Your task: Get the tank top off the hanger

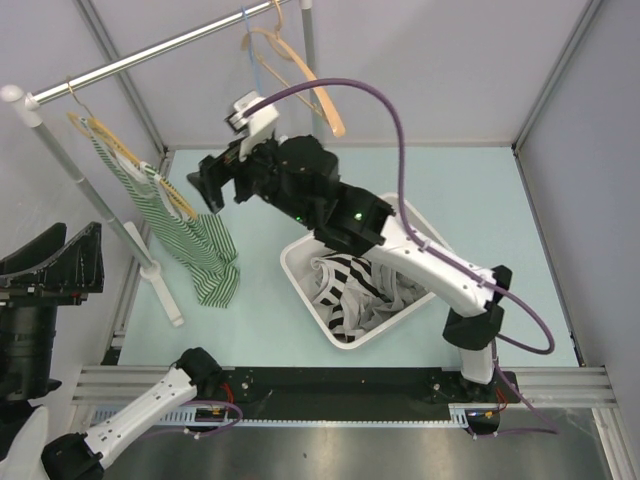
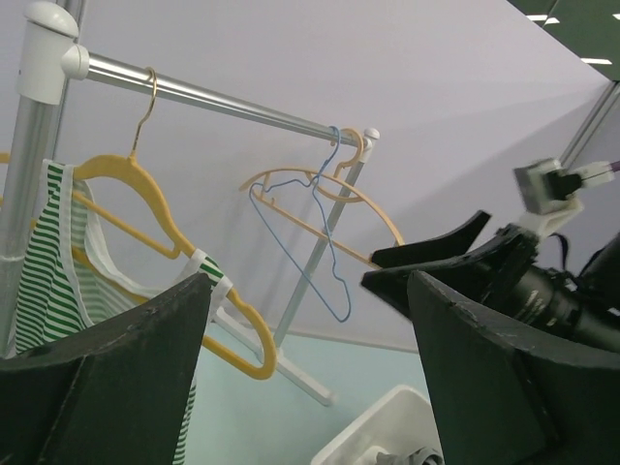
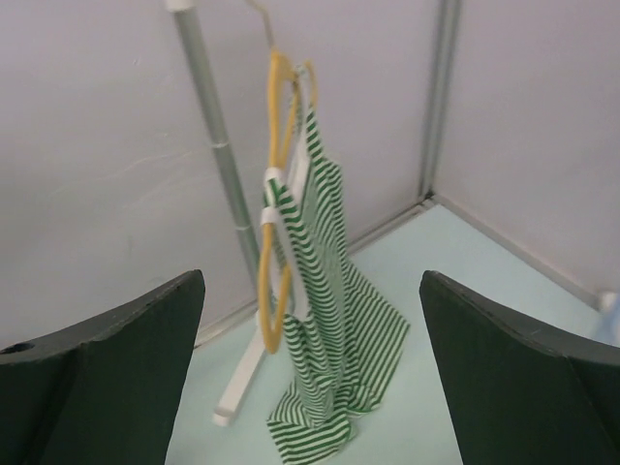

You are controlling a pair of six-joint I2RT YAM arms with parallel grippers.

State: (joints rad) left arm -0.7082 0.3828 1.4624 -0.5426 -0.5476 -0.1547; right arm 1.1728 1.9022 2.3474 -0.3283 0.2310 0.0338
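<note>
The green-striped tank top (image 1: 195,240) hangs on the yellow hanger (image 3: 276,116) from the rail (image 1: 160,49) at the far left. The right end effector (image 1: 212,188) hovers just right of it, jaws released and empty. The left end effector (image 2: 310,281), also released, is raised at the near left.

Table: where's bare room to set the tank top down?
Free: table right of the bin up to the wall, and the far strip behind it. Crowded: left side, around rack foot, hanging tank top and right gripper.

right tool (image 1: 214,184) spread (raised), left tool (image 1: 55,262) spread
</note>
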